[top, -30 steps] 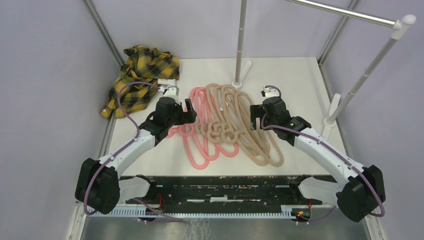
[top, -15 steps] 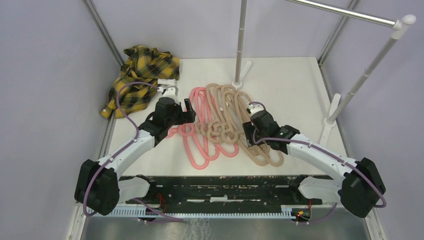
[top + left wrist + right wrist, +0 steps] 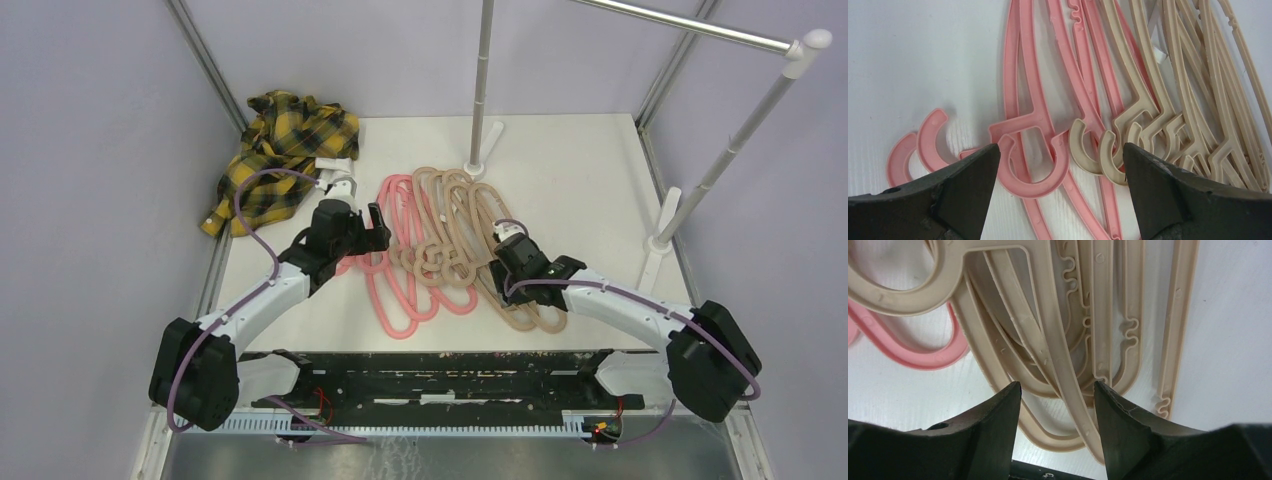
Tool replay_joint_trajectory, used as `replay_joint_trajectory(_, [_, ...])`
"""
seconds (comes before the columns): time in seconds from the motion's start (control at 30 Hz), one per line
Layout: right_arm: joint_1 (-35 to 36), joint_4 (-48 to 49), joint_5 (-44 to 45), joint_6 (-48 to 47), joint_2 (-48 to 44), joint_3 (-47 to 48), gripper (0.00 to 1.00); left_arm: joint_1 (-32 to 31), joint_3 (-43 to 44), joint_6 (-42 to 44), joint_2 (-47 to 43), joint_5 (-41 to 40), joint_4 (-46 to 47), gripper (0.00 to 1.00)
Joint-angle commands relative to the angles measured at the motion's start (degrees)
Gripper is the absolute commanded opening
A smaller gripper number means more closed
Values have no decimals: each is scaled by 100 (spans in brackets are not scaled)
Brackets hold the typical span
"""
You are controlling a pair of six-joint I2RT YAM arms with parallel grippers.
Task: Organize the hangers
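A pile of hangers lies flat mid-table: pink hangers (image 3: 395, 290) on the left, beige hangers (image 3: 455, 210) on the right, overlapping. My left gripper (image 3: 375, 225) is open at the pile's left edge; in the left wrist view my left gripper (image 3: 1060, 165) hovers over a pink hook (image 3: 1030, 167) and beige hooks (image 3: 1088, 150). My right gripper (image 3: 500, 262) is low over the beige hangers' near right part. In the right wrist view my right gripper (image 3: 1057, 390) is open, its jaws straddling a beige hanger arm (image 3: 1068, 385) without pinching it.
A yellow plaid shirt (image 3: 285, 150) is bunched at the back left corner. A rack pole (image 3: 482, 90) stands behind the pile on a white base (image 3: 484, 148). A second pole (image 3: 730, 150) and its foot (image 3: 658, 245) stand at the right edge, with a rail (image 3: 690, 25) overhead.
My right arm has swung left and nearer, coming down over the beige hangers. My left arm has hardly moved. The hangers lie as before.
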Motion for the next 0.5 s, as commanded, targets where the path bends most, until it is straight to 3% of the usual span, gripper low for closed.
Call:
replay_joint_trajectory(0.0, [36, 186, 190, 147, 380, 240, 58, -2, -40, -215, -178, -61, 214, 99])
replay_joint_trajectory(0.27, [38, 208, 340, 318, 888, 256, 46, 0, -83, -225, -255, -59, 267, 99])
replay_joint_trajectory(0.47, [40, 36, 212, 315, 731, 332, 15, -1, -86, -216, -249, -64, 280, 99])
